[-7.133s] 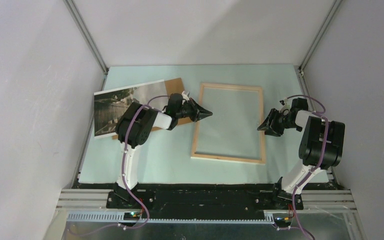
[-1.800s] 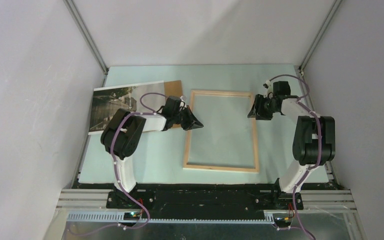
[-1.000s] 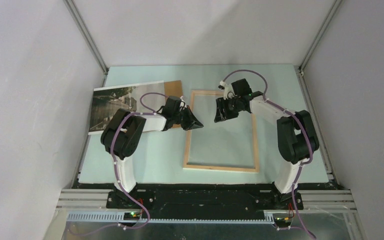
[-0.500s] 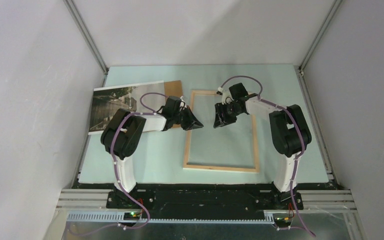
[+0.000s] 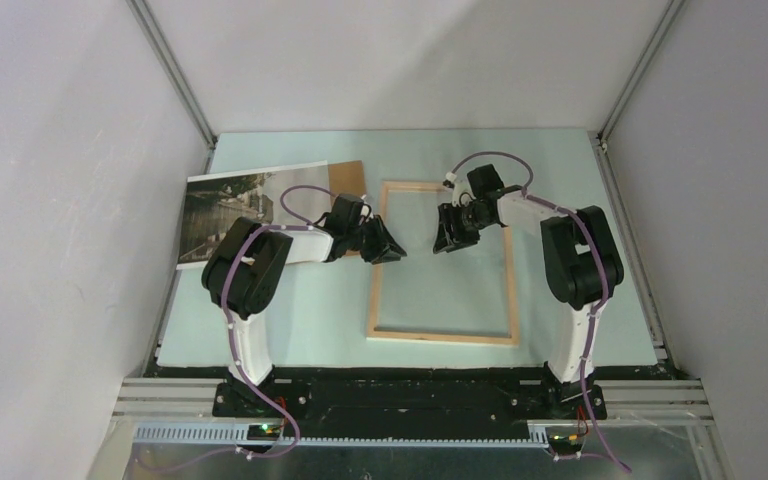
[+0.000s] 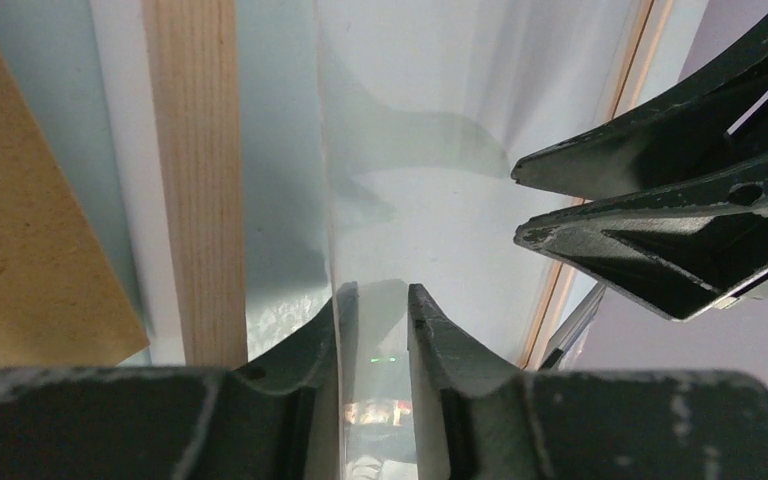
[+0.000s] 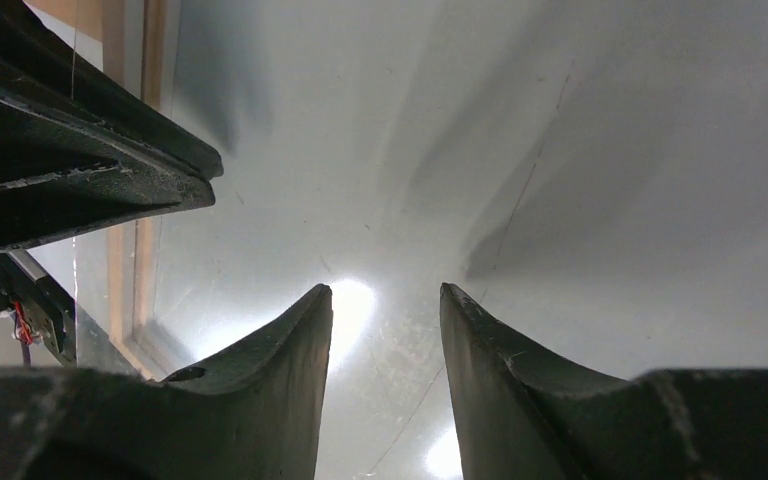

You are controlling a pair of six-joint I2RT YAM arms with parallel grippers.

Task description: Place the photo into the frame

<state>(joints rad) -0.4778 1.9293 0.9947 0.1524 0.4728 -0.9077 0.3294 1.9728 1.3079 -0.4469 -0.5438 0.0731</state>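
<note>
Table point(image 5: 290, 322), pale green, carries everything. The left arm point(image 5: 245, 270) stands up from its base, then bends and reaches right, low over the surface. The right arm point(image 5: 580, 260) rises, folds and stretches left across the right rail of the frame point(image 5: 440, 335).

That frame lies flat at the middle of the table, long sides running near to far. A clear sheet point(image 6: 430, 150) shows inside it. The photo point(image 5: 222, 212) lies flat at the far left, outside the frame and in neither claw. It partly covers a brown board point(image 5: 346, 177), whose right corner sits just beside the frame's far left corner.

The left claw point(image 5: 397, 257) sits at the frame's left rail, in its far half. Its fingers stand only narrowly apart, with the clear sheet's edge running down to them. A visible gap remains, and nothing is clamped.

The right claw point(image 5: 447, 248) hovers over the far part of the frame's opening. Its fingers are moderately spread and empty, pointing at the left claw. The two claws are near each other but apart.
</note>
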